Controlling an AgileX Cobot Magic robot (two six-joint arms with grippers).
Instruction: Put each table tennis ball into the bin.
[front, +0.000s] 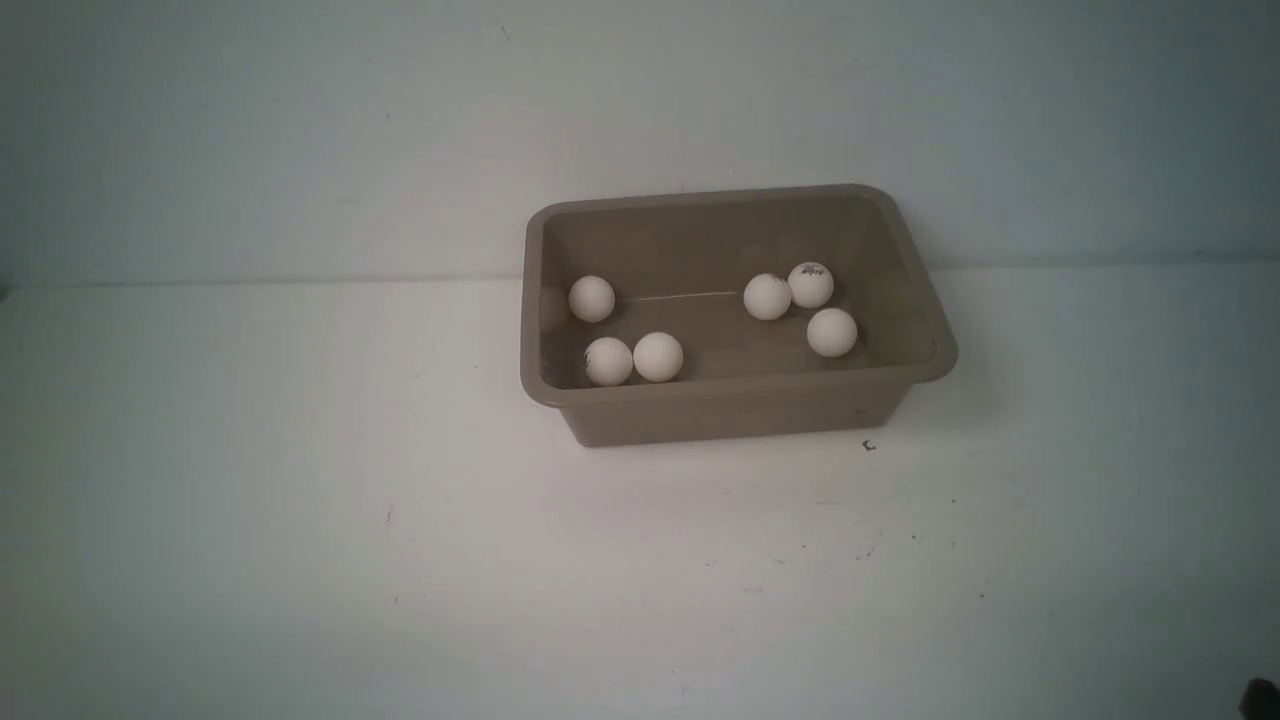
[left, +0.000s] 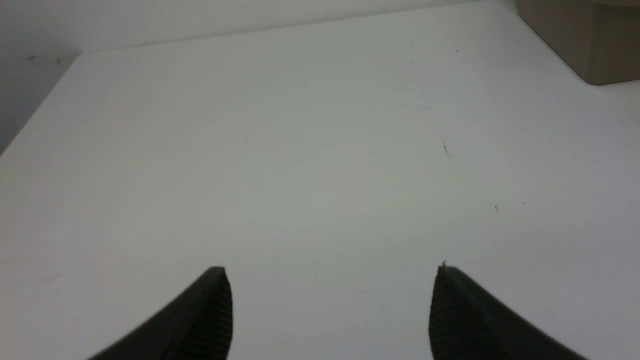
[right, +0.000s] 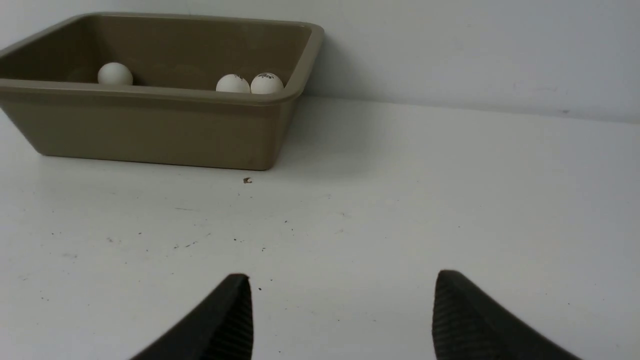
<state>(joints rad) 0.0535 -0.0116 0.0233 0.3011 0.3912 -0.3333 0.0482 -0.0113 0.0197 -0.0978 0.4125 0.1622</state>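
Observation:
The taupe bin stands against the back wall, right of centre in the front view. Several white table tennis balls lie on its floor: three toward its left end and three toward its right end, one of them with a dark logo. No ball shows on the table. My left gripper is open over bare white table, with a corner of the bin far off. My right gripper is open too, empty, facing the bin with balls visible over its rim.
The white table meets a pale wall at the back. A small dark speck lies just in front of the bin's near right corner. A dark bit of my right arm shows at the front view's lower right corner.

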